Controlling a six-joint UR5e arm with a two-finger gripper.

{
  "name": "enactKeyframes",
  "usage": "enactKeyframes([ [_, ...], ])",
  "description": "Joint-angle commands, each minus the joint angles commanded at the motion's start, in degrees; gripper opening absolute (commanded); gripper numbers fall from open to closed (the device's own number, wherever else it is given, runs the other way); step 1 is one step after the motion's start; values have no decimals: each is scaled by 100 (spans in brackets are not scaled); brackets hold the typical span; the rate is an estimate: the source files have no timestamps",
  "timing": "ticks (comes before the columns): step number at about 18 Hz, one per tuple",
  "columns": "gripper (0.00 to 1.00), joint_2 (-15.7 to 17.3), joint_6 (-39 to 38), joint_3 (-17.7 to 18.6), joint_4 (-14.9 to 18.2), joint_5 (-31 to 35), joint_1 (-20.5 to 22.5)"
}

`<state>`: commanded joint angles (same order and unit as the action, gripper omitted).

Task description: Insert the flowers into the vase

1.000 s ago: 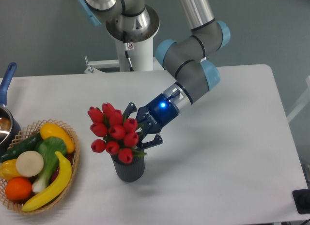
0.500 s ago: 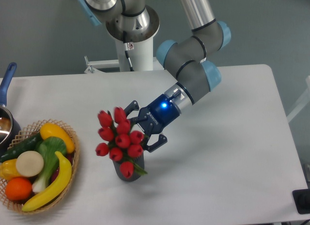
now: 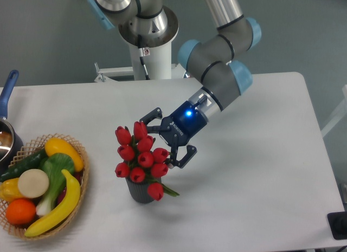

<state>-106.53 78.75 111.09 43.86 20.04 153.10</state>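
The flowers [image 3: 140, 157], a tight bunch of red tulip buds with green leaves, stand with their stems down in the vase [image 3: 142, 192], a small dark grey ribbed cylinder left of the table's middle. The bunch hides the vase's mouth, and one bud hangs over its right rim. My gripper [image 3: 161, 143] sits just to the right of the buds, pointing down and left at them. Its jaws are spread wide, one finger [image 3: 153, 114] above and one finger [image 3: 186, 156] below, and nothing shows pinched between them.
A wicker basket [image 3: 81, 155] of fruit and vegetables sits at the left front of the table. A pot with a blue handle [image 3: 7, 89] is at the far left edge. The robot's base [image 3: 149, 51] stands behind the table, and a dark object [image 3: 338, 225] lies at the right front corner.
The bunch has shifted to the right and settled lower over the vase. The gripper has drawn back up and to the right, and its jaws stand wider apart.
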Motion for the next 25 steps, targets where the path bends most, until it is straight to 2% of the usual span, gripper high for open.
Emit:
enactKeyframes([
  [3,100,307,-87,9,0,227,123],
  [6,100,510,-141,-43,-9,746,220],
  [10,100,966,-149,-88,9,1440,404],
  [14,100,1423,-123,-140,0,1485,720],
  [18,100,1705,-97,-377,26,1599,1098],
  [20,100,1889,-88,-395,35,2150,1248],
  [23,100,2031,17,-483,53,2986,1231],
  [25,100,2118,236,-588,245,3260,1204],
])
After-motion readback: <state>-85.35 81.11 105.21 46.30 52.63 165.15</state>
